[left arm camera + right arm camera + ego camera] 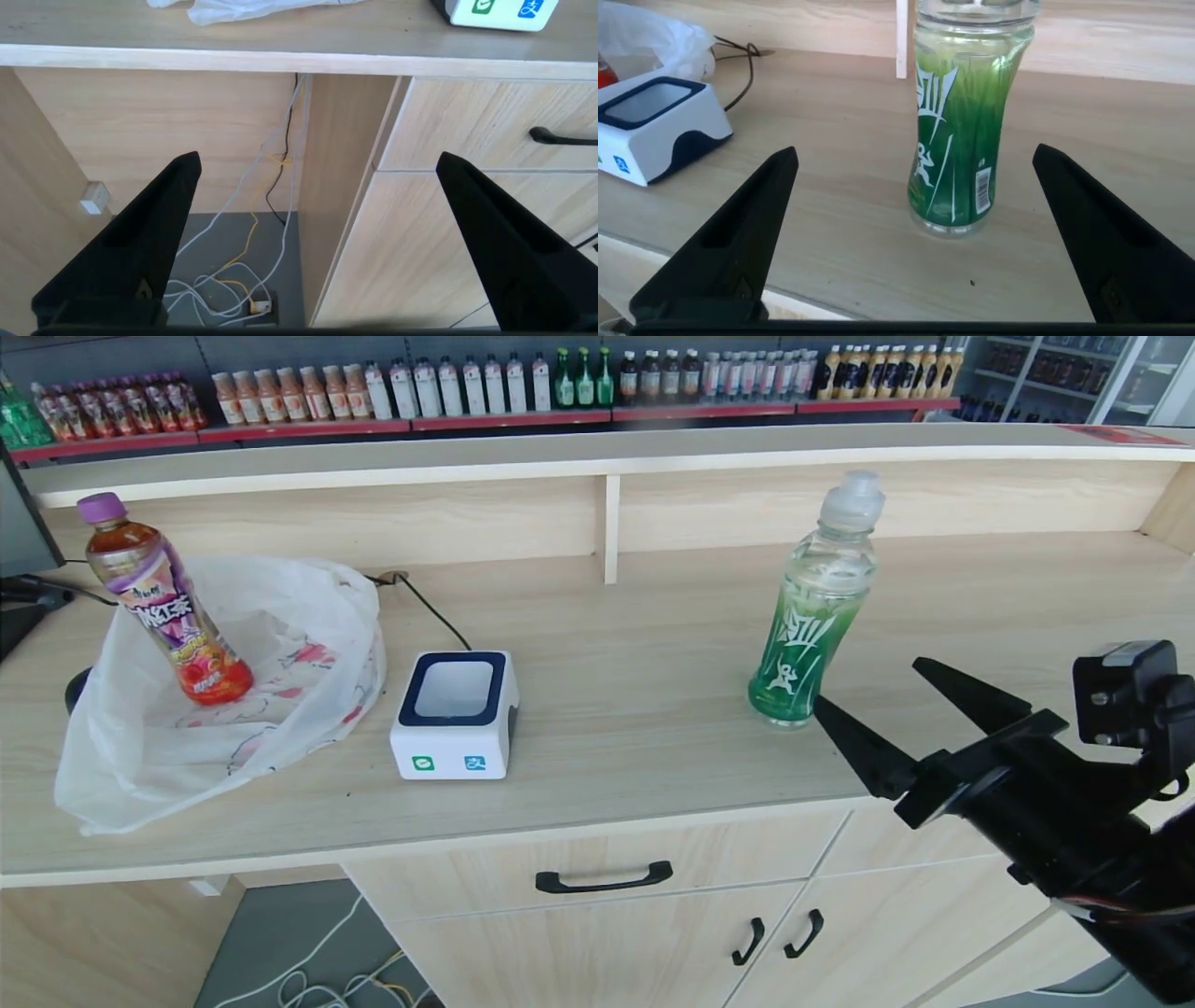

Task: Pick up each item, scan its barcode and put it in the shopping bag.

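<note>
On the light wooden bench [653, 747], green drink bottle [814, 616] upright, just beyond right tool [870, 683], spread wide and aimed at it; left tool [318, 161] likewise spread, seemingly below bench edge, farther away.

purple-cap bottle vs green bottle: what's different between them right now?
Place: the purple-cap bottle sits in the shopping bag; the green bottle stands on the bare counter, on the scanner's other side.
Pose: the purple-cap bottle leans; the green bottle is upright.
Look: the purple-cap bottle holds brown drink under a purple label; the green bottle has a pale cap and green label.
Both are capped plastic drink bottles.
</note>
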You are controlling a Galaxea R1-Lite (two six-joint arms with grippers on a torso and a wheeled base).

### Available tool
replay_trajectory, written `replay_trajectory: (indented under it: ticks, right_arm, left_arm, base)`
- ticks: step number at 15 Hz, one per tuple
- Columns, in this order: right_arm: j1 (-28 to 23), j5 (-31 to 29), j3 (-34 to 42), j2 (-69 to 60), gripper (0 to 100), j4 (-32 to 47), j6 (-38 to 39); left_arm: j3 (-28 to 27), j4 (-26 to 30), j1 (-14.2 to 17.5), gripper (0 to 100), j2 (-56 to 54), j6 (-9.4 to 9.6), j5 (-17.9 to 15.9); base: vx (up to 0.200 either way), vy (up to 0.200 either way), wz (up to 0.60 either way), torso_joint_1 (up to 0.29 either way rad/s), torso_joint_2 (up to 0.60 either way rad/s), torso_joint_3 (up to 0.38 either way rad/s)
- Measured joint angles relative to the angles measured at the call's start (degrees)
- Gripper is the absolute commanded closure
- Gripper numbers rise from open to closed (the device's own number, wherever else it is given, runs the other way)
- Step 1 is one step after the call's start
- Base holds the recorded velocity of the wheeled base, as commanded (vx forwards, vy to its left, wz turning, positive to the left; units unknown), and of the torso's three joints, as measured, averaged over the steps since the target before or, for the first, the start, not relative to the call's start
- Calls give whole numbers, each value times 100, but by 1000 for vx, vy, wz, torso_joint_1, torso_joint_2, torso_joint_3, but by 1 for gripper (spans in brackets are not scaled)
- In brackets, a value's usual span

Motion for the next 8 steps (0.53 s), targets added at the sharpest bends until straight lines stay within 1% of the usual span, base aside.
replay_trajectory:
  ticks: [2,5,8]
  right_arm:
    - [-99,-5,-250,199,0,-2,0]
    - [-378,-2,-662,522,0,4,-11]
    - [-444,1,-1019,836,0,2,-55]
  left_arm:
    - [0,2,2,0,0,2,0]
    - [0,0,0,0,0,2,0]
    - [0,5,0,0,0,0,0]
  base:
    - [0,0,0,0,0,0]
    - [0,0,0,0,0,0]
    - [0,0,0,0,0,0]
